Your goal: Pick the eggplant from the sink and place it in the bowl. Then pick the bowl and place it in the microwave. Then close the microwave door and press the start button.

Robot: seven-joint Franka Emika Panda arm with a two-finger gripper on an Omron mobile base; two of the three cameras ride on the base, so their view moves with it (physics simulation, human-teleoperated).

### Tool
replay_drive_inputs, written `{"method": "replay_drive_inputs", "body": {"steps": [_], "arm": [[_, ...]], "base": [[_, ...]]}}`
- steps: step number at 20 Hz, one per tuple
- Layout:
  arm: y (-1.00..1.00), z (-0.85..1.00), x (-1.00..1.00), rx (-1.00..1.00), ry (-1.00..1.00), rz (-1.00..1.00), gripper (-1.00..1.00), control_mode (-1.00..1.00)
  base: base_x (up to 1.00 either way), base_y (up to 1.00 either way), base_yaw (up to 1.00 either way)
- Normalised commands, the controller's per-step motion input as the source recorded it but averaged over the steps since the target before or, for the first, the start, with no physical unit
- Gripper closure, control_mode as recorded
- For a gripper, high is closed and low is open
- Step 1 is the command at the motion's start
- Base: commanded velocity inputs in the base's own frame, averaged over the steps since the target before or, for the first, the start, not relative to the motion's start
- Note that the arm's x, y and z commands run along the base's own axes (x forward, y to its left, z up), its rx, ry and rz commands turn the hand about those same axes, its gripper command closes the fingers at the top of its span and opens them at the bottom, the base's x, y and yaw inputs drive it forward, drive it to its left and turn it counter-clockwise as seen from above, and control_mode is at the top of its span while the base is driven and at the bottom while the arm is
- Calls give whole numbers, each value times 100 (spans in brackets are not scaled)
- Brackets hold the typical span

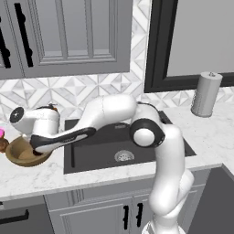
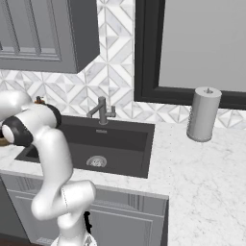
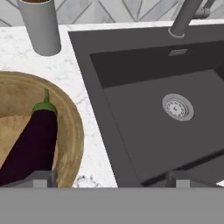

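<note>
The dark purple eggplant [image 3: 33, 146] lies inside the wooden bowl [image 3: 73, 131], its green stem end pointing toward the far rim. The bowl [image 1: 18, 156] sits on the marble counter just left of the dark sink [image 1: 132, 146]. My gripper [image 3: 113, 178] hangs open right above the bowl's sink-side edge, its fingertips [image 3: 43, 177] set wide apart and holding nothing. From the left base view, the hand [image 1: 35, 147] covers part of the bowl. The sink [image 3: 162, 113] is empty around its silver drain [image 3: 178, 107]. The microwave is out of view.
A grey cup [image 3: 41, 26] stands on the counter behind the bowl. The faucet [image 2: 102, 111] rises at the sink's back edge. A paper towel roll [image 1: 205, 93] stands on the right counter. Small pink and brown items [image 1: 2, 139] sit left of the bowl.
</note>
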Motion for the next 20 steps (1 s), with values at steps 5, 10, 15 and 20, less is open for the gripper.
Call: {"method": "replay_drive_inputs", "body": {"steps": [5, 10, 15, 20], "arm": [[-61, 0, -8, 21, 3, -1, -100, -100], [-4, 0, 39, 26, 6, 4, -100, -100], [11, 0, 48, 21, 23, 10, -100, -100], [37, -1, 25, 15, 19, 15, -100, -100]], "base": [[0, 0, 0], [0, 0, 0], [0, 0, 0], [0, 0, 0]]}}
